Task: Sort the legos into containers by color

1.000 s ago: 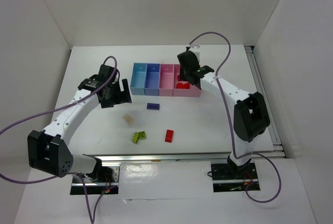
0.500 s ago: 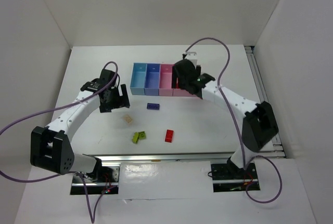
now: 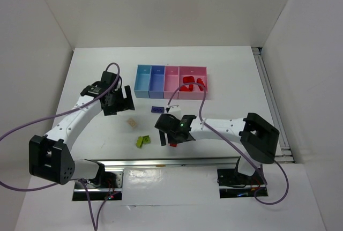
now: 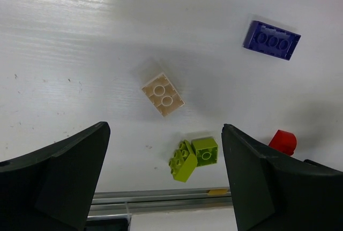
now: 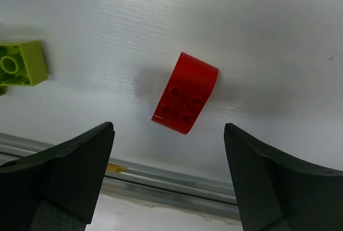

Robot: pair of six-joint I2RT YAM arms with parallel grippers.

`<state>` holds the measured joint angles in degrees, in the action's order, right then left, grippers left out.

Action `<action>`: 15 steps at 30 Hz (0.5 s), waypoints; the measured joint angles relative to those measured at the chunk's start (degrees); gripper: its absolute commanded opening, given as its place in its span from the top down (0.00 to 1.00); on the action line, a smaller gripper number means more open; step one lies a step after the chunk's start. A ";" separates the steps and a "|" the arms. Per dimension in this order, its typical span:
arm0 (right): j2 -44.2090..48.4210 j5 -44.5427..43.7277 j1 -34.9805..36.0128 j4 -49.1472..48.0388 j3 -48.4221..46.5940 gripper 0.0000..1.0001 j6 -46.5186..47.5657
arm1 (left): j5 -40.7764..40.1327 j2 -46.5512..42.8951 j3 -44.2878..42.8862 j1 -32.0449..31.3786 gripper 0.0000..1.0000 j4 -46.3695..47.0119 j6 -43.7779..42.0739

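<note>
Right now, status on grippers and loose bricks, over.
Left gripper open, above beige brick. Right gripper open, above red brick. Dark blue brick, lime green bricks loose. Nothing blocking.

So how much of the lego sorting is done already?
Only partly. Some red legos lie in the wider pink tray. Nothing is held: the right gripper is open over a loose red lego, the left gripper open above the beige lego. That red one, the beige, the lime green lego and the dark blue lego all wait on the table.

- no writing, number or brand can be read in any view
- studs on the beige lego (image 4: 163, 94) look plain (any lettering too small to tell)
</note>
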<state>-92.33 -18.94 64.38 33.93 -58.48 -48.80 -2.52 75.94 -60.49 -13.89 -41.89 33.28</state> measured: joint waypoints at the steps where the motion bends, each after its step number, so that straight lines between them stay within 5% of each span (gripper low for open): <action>1: -0.72 0.04 -0.02 -0.02 -0.04 0.10 -0.33 | 0.20 -0.07 0.00 0.00 0.04 0.00 0.00; 6: -3.93 0.24 -0.13 -0.09 -0.61 0.14 -0.90 | 1.18 -0.07 0.15 0.00 0.04 0.07 -0.02; 15: -6.75 0.72 -1.66 -1.60 -1.38 0.56 0.44 | 1.64 -0.09 1.64 0.00 0.05 -0.07 0.00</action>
<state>-99.09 -18.22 62.72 32.34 -59.86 -48.36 -0.89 75.85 -58.85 -13.89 -41.95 33.28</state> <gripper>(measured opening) 0.510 0.950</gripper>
